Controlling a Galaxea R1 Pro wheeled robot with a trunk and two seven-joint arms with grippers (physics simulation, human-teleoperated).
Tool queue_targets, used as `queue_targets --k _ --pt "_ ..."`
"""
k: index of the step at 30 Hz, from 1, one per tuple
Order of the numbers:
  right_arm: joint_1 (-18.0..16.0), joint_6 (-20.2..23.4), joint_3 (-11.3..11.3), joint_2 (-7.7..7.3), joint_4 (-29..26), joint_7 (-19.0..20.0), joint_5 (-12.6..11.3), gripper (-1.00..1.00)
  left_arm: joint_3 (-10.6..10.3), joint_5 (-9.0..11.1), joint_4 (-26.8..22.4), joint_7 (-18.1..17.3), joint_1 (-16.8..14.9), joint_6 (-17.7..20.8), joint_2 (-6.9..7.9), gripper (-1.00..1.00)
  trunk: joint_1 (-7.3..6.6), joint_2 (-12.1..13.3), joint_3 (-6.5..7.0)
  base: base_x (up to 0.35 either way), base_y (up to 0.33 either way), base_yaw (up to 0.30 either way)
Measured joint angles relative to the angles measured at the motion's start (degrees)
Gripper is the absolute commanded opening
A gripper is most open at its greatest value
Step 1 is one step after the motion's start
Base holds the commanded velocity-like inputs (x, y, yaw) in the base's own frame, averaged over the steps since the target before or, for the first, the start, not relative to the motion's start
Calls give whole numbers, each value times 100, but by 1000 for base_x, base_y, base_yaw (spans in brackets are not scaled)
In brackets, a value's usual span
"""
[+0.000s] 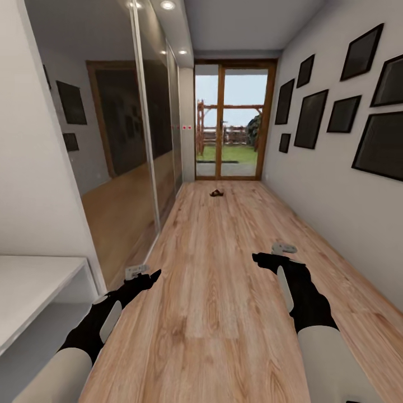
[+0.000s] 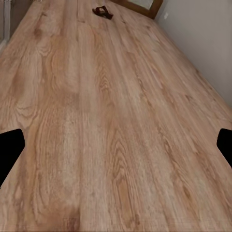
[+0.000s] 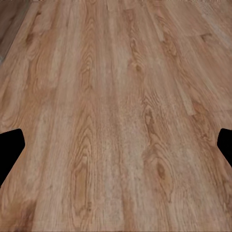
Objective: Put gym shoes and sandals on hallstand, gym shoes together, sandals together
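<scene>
From the head, brown sandals lie far off at twelve o'clock on the plank floor before a glass door, mirrored wardrobe at ten, framed pictures at two, white rack at eight; both arms hover empty. Left wrist: left gripper spread wide over bare wood grain, sandals far ahead. Right wrist: right gripper equally wide above knotty planks.

Light-brown wood-grain corridor floor, dark-brown sandals, white hallstand
</scene>
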Motion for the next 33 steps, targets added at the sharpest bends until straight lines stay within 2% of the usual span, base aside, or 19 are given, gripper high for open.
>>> queue_targets --k 33 --pt "0 0 0 0 0 0 0 100 0 0 0 0 0 0 0 100 0 0 0 349 0 0"
